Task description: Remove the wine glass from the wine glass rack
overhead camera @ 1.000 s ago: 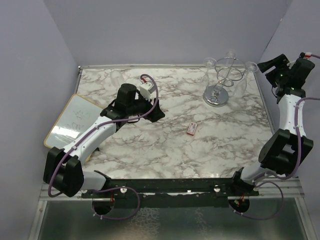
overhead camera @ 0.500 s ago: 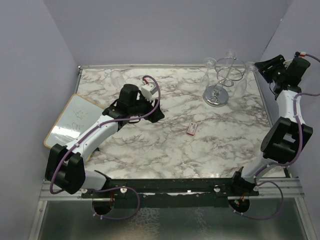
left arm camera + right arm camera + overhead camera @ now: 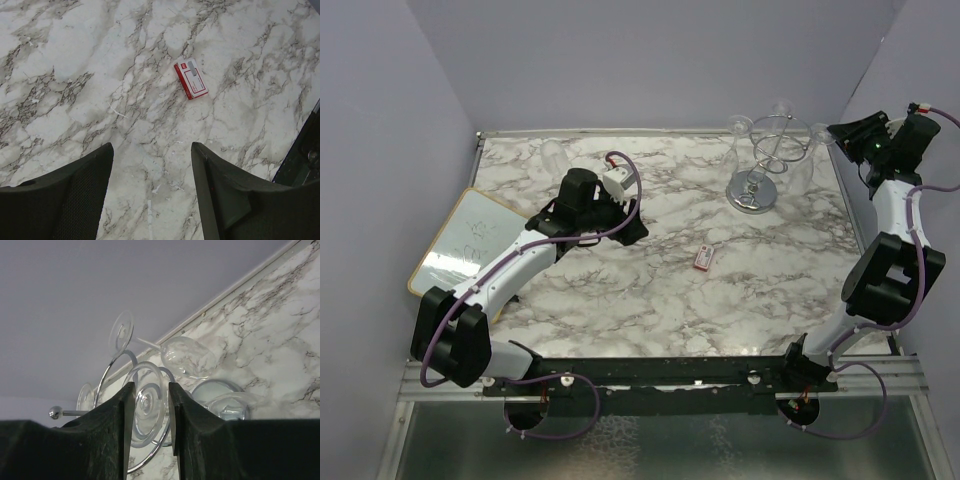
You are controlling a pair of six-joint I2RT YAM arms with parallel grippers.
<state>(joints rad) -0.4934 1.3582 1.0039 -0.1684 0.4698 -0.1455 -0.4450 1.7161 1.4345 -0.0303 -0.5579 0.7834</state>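
Observation:
The wine glass rack (image 3: pixel 752 193) stands at the back right of the marble table, with clear wine glasses hanging upside down from its wire ring. My right gripper (image 3: pixel 837 135) is at ring height, just right of the nearest wine glass (image 3: pixel 820 131). In the right wrist view my gripper (image 3: pixel 151 397) is narrowly open. That glass's round foot (image 3: pixel 147 405) shows in the gap just beyond the fingertips, and I cannot see any contact. The rack's wire (image 3: pixel 103 381) curves behind it. My left gripper (image 3: pixel 632 224) is open and empty over bare marble (image 3: pixel 152 150).
A small red and white box (image 3: pixel 703 258) lies mid-table and also shows in the left wrist view (image 3: pixel 191 79). A whiteboard (image 3: pixel 470 245) lies at the left edge. A second hanging glass (image 3: pixel 187 356) is beside the first. Walls close in on the left, back and right.
My right arm has swung its gripper closer to the rack's right-hand glass. The left arm has shifted slightly, and its gripper stays open.

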